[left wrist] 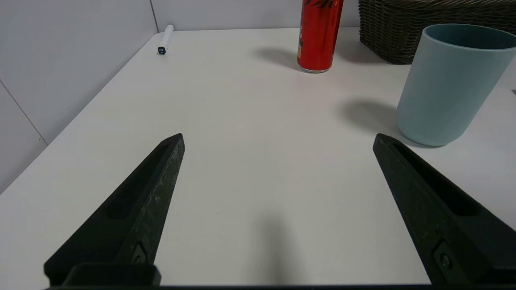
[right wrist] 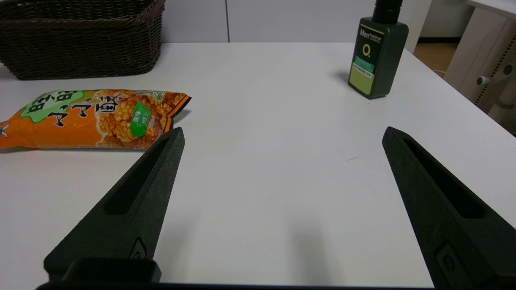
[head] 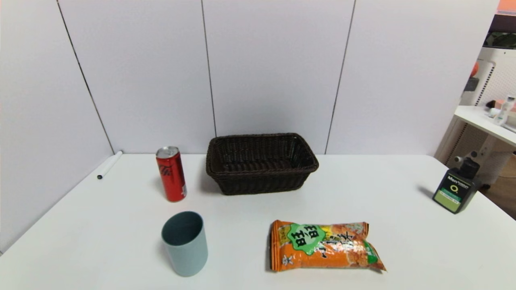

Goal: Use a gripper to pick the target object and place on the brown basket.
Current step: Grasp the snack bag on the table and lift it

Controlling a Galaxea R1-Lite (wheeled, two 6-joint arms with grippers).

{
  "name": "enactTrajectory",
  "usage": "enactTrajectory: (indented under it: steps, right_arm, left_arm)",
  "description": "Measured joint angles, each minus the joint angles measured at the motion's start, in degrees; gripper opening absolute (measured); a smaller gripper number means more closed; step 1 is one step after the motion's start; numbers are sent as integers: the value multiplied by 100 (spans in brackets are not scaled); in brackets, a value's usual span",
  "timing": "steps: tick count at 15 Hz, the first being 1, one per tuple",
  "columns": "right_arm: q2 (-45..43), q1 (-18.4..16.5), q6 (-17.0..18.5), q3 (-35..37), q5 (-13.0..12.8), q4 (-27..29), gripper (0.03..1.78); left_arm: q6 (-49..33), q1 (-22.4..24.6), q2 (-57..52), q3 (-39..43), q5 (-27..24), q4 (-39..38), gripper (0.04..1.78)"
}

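Note:
The orange snack bag (head: 324, 246) with a green badge lies flat near the table's front, right of centre; it also shows in the right wrist view (right wrist: 88, 117). The brown basket (head: 261, 163) stands empty at the back centre, and its wall shows in the right wrist view (right wrist: 76, 44) and the left wrist view (left wrist: 423, 28). Neither gripper shows in the head view. My right gripper (right wrist: 282, 135) is open and empty over bare table, beside the bag's near end. My left gripper (left wrist: 278, 139) is open and empty over bare table, before the cup.
A red soda can (head: 171, 173) stands left of the basket. A grey-blue cup (head: 185, 243) stands front left. A dark green bottle (head: 456, 189) stands at the right edge. A white marker (head: 109, 164) lies at the back left by the wall.

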Motion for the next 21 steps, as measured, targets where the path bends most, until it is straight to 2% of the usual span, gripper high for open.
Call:
enactTrajectory:
  steps: [4,7,9,11,13,16,18,21]
  right_arm:
    - [119,0,-61,-132,29,-16,170]
    - [746,28,-450,-813,302,5,170]
    - [1437,91,-808,-1389,788,20,170]
    - [2222,199,-1331,-1866,1587,30,170]
    - [3070,343,-2013,-2238,2339,41,170]
    - [4439,617,-3010,-2776,3134,210,170]
    - [5393,828,-3468,-3385,3410,516,170]
    - [6741,1124,-4066,-4426,3530,1039,170]
  left_arm:
    - [0,0,0,0,0,-2,169]
    - [-2,0,0,0,-1,-2,169]
    - [0,0,0,0,2,0,169]
    - [-2,0,0,0,0,0,169]
    - [0,0,0,0,2,0,169]
    - [-2,0,0,0,0,-7,169]
    - [-2,0,0,0,2,-7,169]
    - [-2,0,0,0,2,-7,169]
